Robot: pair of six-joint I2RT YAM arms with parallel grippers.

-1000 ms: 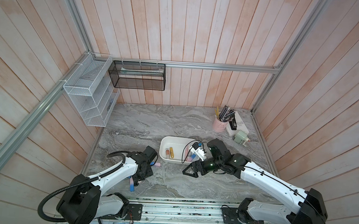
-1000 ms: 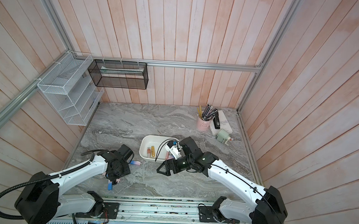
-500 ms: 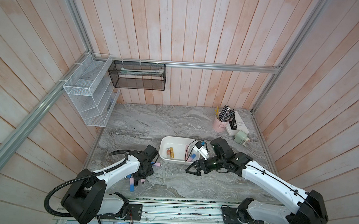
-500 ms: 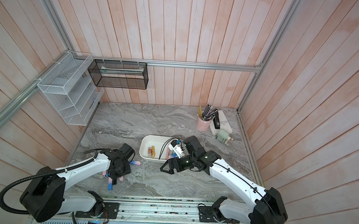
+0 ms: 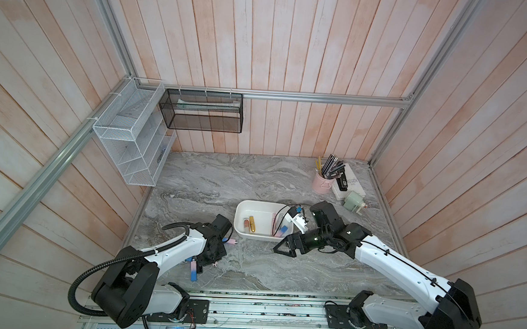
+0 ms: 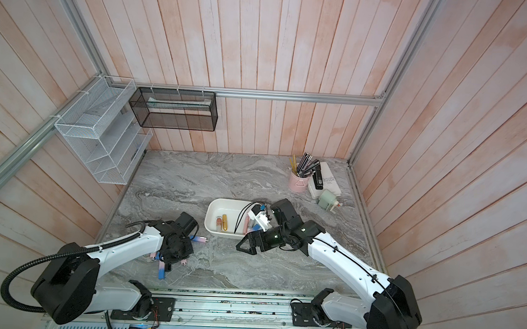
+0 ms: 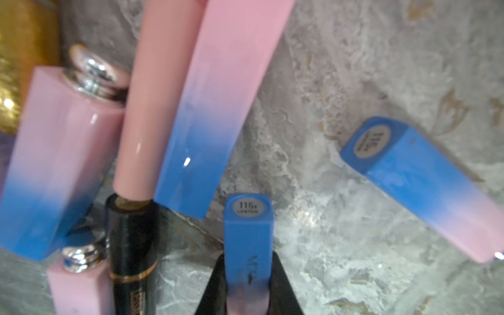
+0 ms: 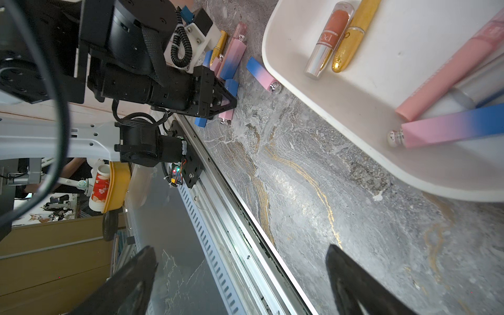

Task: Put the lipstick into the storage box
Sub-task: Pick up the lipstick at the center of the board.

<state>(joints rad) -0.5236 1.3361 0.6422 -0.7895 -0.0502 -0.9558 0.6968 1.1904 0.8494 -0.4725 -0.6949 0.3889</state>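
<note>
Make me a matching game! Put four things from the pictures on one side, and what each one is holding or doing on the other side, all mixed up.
Things:
1. left claw
2. right claw
3. storage box
4. pink cup

States:
A. full of pencils
B. shut on a blue-and-pink lipstick
C. wide open, holding nothing
D. has a gold tube lying inside

Pairs: 1-B, 2-C, 3-D, 4-A.
</note>
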